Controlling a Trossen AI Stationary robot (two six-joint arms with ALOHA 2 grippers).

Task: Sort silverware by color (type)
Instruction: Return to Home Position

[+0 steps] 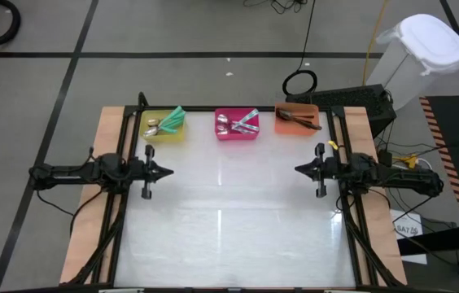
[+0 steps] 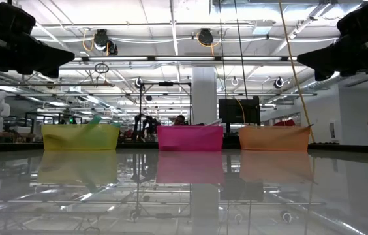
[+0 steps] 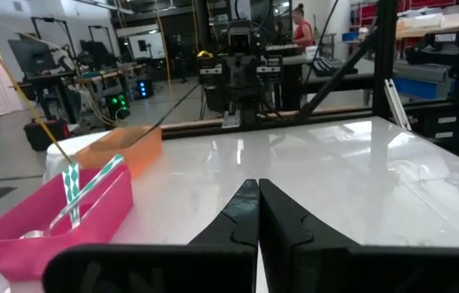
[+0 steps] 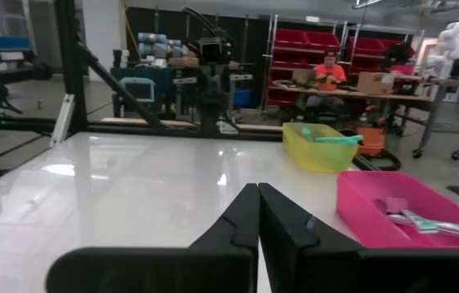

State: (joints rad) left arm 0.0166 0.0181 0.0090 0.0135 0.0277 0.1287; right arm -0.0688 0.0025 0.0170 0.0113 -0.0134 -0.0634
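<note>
Along the table's [image 1: 229, 236] far edge, teal spoons [image 1: 172, 120] lie in the yellow bin [image 1: 168, 136], silver spoons [image 1: 225, 124] in the pink bin [image 1: 237, 137], and dark spoons [image 1: 299, 119] in the orange bin [image 1: 281, 127]. The left gripper [image 1: 167, 171] and right gripper [image 1: 299, 169] hover by its side edges, fingers together and empty. We fear only a swinging arm clipping a bin and spilling it.

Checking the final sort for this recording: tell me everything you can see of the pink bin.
The pink bin is a small rectangular open tray, plastic-looking, bright magenta. It sits upright at the far edge of the table, between the yellow bin and the orange bin, apart from both. Several shiny spoons lie inside, handles leaning on its rim. Nothing else touches it.
</note>
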